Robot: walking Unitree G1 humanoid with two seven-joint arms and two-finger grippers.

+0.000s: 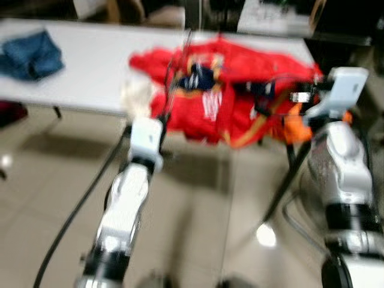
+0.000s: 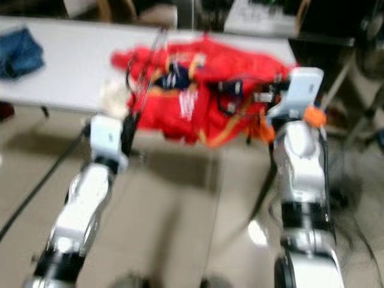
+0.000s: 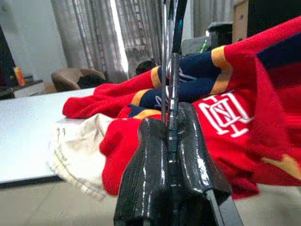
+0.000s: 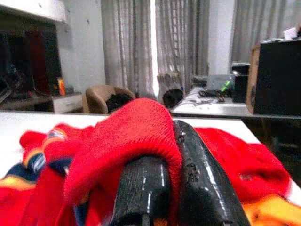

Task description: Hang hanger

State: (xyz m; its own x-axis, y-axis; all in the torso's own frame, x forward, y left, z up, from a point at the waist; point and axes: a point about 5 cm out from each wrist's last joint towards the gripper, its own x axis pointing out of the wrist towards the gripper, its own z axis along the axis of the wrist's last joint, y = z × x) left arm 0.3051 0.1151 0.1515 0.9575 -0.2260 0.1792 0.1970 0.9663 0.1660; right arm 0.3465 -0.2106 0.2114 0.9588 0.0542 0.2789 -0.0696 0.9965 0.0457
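Observation:
A red jersey [image 1: 240, 90] with navy and orange trim lies bunched on the white table [image 1: 90, 66]. My left gripper [image 3: 171, 122] is shut on the thin metal hanger [image 3: 170, 56], whose wire rises straight up from between the fingers beside the jersey. In the eye views the left gripper [image 1: 165, 117] sits at the table's front edge, at the jersey's left side. My right gripper [image 4: 171, 141] is shut on a fold of the red jersey [image 4: 131, 127]. The right gripper [image 2: 264, 96] stands at the garment's right end.
Folded blue jeans [image 1: 30, 54] lie at the table's far left. A cream cloth [image 1: 138, 93] rests by the jersey's left edge, and an orange piece [image 1: 297, 129] hangs at its right. Black cables [image 1: 78, 204] trail over the tiled floor. The eye views are blurred.

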